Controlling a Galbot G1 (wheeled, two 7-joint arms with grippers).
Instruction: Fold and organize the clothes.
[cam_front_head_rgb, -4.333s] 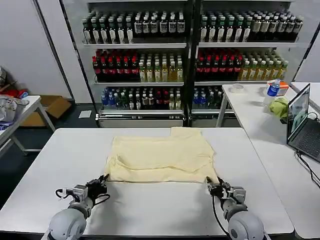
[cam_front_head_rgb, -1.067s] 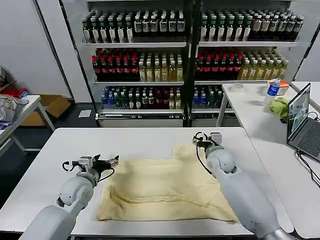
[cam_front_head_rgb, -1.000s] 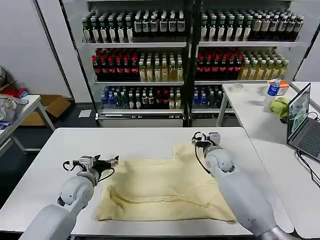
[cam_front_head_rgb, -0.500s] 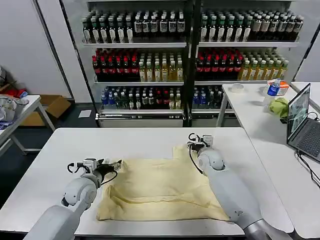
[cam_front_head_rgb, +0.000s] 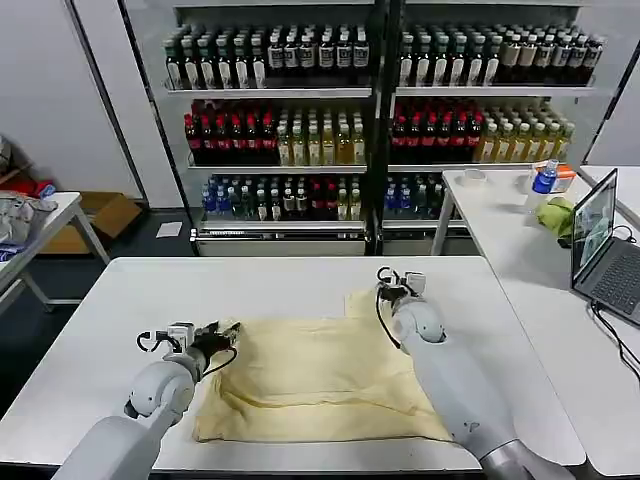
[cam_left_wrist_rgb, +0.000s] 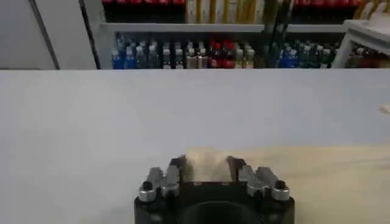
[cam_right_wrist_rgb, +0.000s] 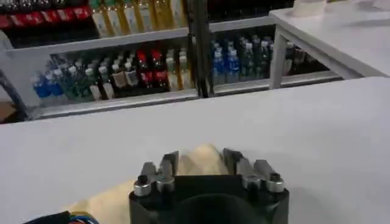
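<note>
A pale yellow T-shirt (cam_front_head_rgb: 320, 375) lies folded on the white table (cam_front_head_rgb: 110, 300), its wide body toward the near edge and a narrower part reaching toward the far right. The left gripper (cam_front_head_rgb: 222, 333) rests at the shirt's far left corner; in the left wrist view the left gripper (cam_left_wrist_rgb: 206, 167) has a fold of the cloth (cam_left_wrist_rgb: 341, 176) between its two fingers (cam_left_wrist_rgb: 175, 164), and they appear to be clenched on it, though the contact itself is partly hidden by the gripper body. The right gripper (cam_front_head_rgb: 392, 287) sits at the shirt's far right corner, its arm stretching across the right side of the cloth from the near edge. In the right wrist view the right gripper (cam_right_wrist_rgb: 201, 159) likewise has a raised tuft of yellow cloth (cam_right_wrist_rgb: 204, 159) between its fingers (cam_right_wrist_rgb: 233, 159), apparently grasped. Behind the table stand shelves of bottles (cam_front_head_rgb: 290, 140), and a laptop (cam_front_head_rgb: 600, 245) sits on a second table (cam_front_head_rgb: 500, 215) to the right.
</note>
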